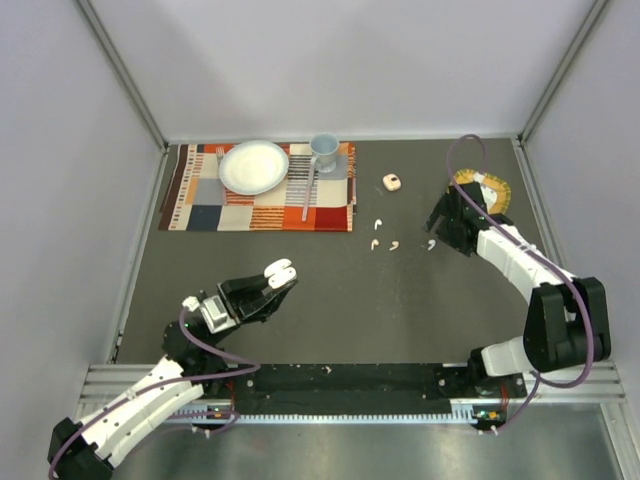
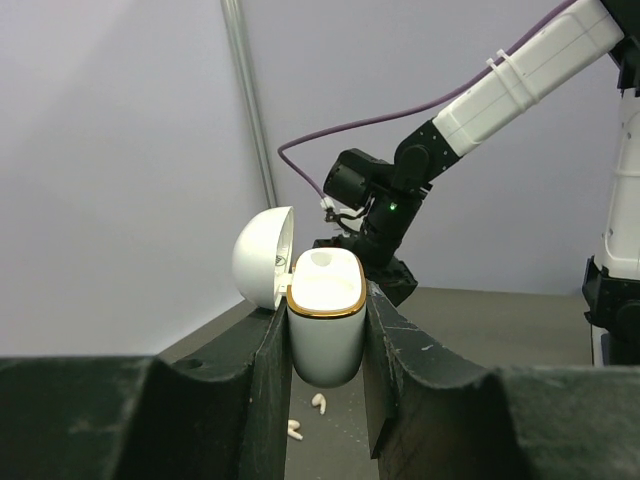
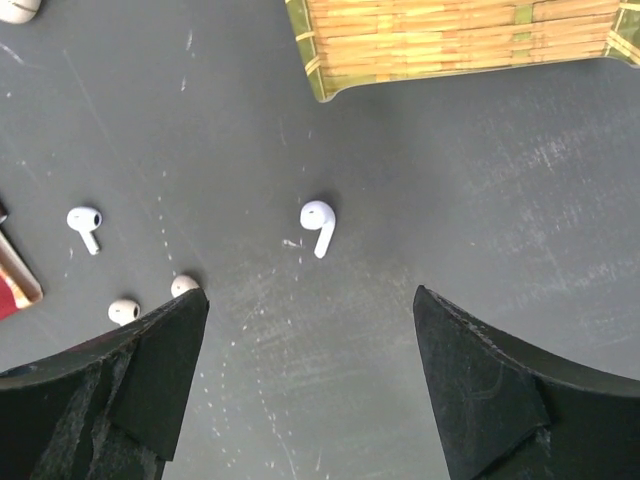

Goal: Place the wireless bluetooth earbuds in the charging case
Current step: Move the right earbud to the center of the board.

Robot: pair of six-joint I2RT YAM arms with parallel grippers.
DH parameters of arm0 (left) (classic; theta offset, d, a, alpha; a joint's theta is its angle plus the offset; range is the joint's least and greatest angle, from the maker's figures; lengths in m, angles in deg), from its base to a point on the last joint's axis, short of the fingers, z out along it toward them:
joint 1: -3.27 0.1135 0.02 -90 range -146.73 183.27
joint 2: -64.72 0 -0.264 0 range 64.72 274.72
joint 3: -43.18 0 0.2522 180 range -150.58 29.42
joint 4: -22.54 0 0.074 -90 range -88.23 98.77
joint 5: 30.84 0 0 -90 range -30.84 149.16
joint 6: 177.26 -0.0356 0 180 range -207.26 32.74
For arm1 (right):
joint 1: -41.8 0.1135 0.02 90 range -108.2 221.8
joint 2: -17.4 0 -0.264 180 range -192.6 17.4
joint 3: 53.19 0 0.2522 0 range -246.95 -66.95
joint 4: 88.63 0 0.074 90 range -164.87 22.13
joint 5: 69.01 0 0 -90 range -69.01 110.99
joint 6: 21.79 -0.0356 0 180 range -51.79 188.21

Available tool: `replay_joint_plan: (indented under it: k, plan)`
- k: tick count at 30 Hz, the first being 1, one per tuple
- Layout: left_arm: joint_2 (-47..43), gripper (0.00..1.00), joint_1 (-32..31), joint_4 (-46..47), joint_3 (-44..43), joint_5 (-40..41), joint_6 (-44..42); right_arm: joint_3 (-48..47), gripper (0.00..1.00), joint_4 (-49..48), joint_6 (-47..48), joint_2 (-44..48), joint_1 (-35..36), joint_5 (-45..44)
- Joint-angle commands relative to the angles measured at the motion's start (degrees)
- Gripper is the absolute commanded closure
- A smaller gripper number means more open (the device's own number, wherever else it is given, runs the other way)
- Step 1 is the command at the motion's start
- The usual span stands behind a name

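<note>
My left gripper [image 1: 279, 273] is shut on a white charging case [image 2: 325, 320], holding it upright above the table with its lid [image 2: 264, 256] flipped open to the left. The case's gold-rimmed top faces up. Several white earbuds lie on the dark table: one [image 1: 431, 243] beside my right gripper [image 1: 445, 228], the others [image 1: 378, 223] [image 1: 375, 244] [image 1: 395, 244] further left. In the right wrist view the nearest earbud [image 3: 318, 225] lies just ahead of the open gripper [image 3: 310, 320], apart from both fingers. Two earbuds [image 2: 320, 402] [image 2: 295, 430] show below the held case.
A second, cream case [image 1: 392, 181] lies shut behind the earbuds. A bamboo tray [image 1: 487, 190] sits behind my right gripper, also in the right wrist view [image 3: 450, 40]. A patterned placemat [image 1: 200, 205] at the back left carries a plate [image 1: 254, 166], a cup [image 1: 323, 150], a fork and a knife [image 1: 309, 185].
</note>
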Motion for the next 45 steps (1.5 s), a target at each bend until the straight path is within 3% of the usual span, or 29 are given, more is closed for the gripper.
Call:
replay_joint_plan:
  k: [1, 15, 45]
  plan:
    - [0.1, 1.0, -0.1, 0.4, 3.5, 1.0, -1.2, -4.5, 0.18, 0.4, -1.6, -3.2, -0.3, -1.6]
    - [-0.4, 1.0, -0.1, -1.7, 3.5, 1.6, -1.2, -9.0, 0.4, 0.6, -4.4, -14.9, -0.3, -1.2]
    - [-1.9, 1.0, -0.1, -3.4, 3.6, 2.5, -2.0, -11.5, 0.52, 0.8, -3.1, -20.6, -0.3, -3.5]
